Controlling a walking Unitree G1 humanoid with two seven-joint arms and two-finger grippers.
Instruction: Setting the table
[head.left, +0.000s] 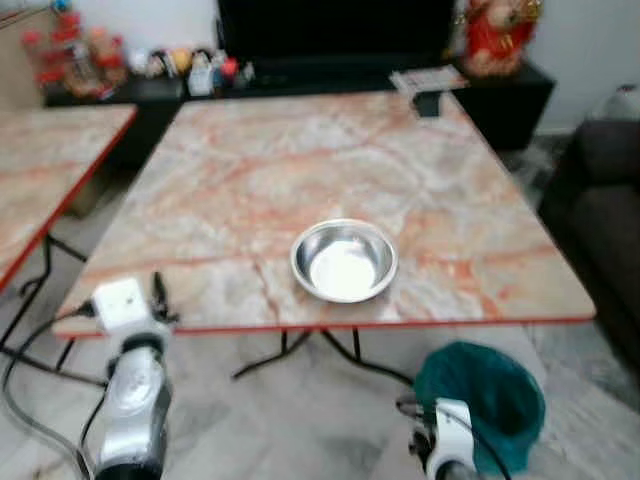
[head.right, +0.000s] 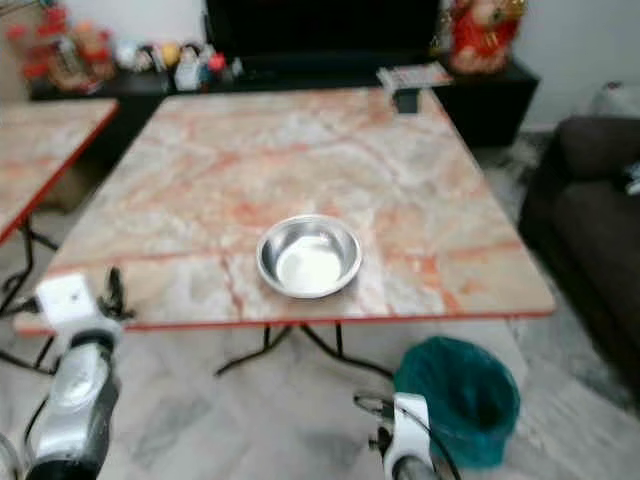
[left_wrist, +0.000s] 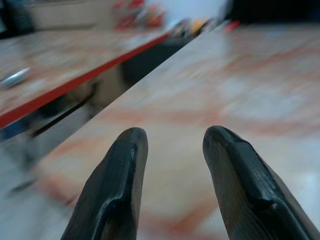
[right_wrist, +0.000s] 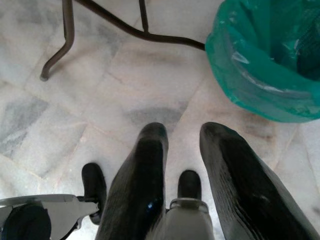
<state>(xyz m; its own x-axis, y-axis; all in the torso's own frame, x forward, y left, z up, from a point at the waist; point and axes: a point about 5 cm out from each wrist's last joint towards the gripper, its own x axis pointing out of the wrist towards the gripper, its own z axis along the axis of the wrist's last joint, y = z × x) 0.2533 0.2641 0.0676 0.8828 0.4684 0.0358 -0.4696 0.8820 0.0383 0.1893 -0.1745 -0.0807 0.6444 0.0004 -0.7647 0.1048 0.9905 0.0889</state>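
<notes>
A shiny steel bowl (head.left: 343, 261) sits empty and upright on the marble-patterned table (head.left: 300, 150), near its front edge. My left gripper (head.left: 159, 296) is raised at the table's front-left corner, well left of the bowl. In the left wrist view the left gripper (left_wrist: 172, 135) is open over the tabletop with nothing between its fingers. My right gripper (right_wrist: 182, 131) hangs low beside the table, pointing at the floor, open and holding nothing.
A green-lined bin (head.left: 482, 392) stands on the floor under the table's front-right side, beside the table's black folding legs (right_wrist: 100, 15). A second table (head.left: 45, 165) stands left, a dark sofa (head.left: 600, 200) right. A small dark object (head.left: 428, 101) rests at the table's far edge.
</notes>
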